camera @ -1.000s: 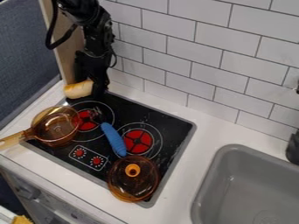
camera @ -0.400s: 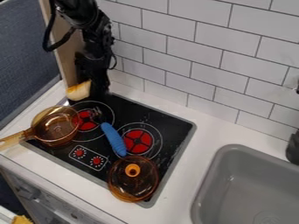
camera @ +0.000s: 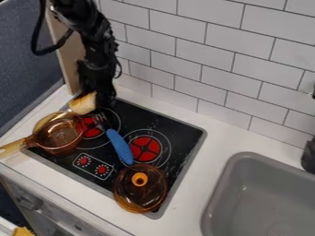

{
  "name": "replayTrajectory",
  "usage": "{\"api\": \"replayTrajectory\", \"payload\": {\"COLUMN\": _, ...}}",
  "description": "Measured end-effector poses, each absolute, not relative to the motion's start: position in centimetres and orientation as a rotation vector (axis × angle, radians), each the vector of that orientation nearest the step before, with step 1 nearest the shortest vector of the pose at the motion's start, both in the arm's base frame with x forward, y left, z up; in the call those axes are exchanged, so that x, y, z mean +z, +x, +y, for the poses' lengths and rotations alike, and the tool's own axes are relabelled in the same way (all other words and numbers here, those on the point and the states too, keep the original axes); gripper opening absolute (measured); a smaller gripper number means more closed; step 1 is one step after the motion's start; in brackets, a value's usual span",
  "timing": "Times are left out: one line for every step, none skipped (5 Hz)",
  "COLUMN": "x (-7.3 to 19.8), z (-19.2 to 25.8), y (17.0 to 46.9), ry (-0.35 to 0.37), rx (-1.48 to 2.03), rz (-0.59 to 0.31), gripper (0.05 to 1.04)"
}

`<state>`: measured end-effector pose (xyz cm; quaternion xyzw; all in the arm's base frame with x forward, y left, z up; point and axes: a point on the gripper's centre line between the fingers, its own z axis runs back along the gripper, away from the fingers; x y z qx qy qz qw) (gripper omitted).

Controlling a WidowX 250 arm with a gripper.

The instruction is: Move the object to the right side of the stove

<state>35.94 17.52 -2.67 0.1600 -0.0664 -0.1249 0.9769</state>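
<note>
Your task's thing looks to be the bread-like piece (camera: 84, 103), in the upper left of the frame, right up against the gripper (camera: 101, 102). You see a short, stubby form with blunt, rounded ends. Most of it is a pale, creamy yellow, and a browner orange, like toasted crust, runs along its upper-left edge. It sits at a slant, its left end lower than the end toward your gripper, and the black gripper covers part of that right end, so you can't see the whole shape. You can't tell from here whether the gripper is closed on it or only beside it. The piece shows at the back left corner of the black stove (camera: 178, 133), just above the rim of the amber pan (camera: 56, 138) in the frame; whether it touches the stove top you can't tell. Below and to the right of the gripper, you have a fork with a blue handle (camera: 120, 145), lying at a slant between the two red burners, its tines toward the upper left. Farther down, near the bottom centre of the frame, an amber lid (camera: 138, 196) with an orange knob lies at the stove's front right corner.
</note>
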Motion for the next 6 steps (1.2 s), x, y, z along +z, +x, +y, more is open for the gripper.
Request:
{"api": "replayTrajectory", "payload": {"x": -0.2, "z": 15.5, "y": 36.3, "ry": 0.330, "rx": -0.238, "rz": -0.200, "gripper": 0.621}}
{"api": "replayTrajectory", "payload": {"x": 1.9, "z": 12.4, "y": 36.0, "ry": 0.285, "rx": -0.239, "rz": -0.262, "gripper": 0.621}}
{"api": "replayTrajectory", "payload": {"x": 1.7, "z": 9.3, "y": 35.4, "ry": 0.268, "rx": -0.251, "rz": -0.266, "gripper": 0.621}}
{"api": "replayTrajectory", "payload": {"x": 0.7, "z": 5.5, "y": 34.9, "ry": 0.276, "rx": -0.316, "rz": -0.255, "gripper": 0.621}}
{"api": "replayTrajectory", "payload": {"x": -0.2, "z": 3.4, "y": 34.1, "ry": 0.280, "rx": -0.366, "rz": -0.256, "gripper": 0.621}}
{"api": "replayTrajectory", "payload": {"x": -1.3, "z": 1.3, "y": 33.6, "ry": 0.301, "rx": -0.426, "rz": -0.256, "gripper": 0.621}}
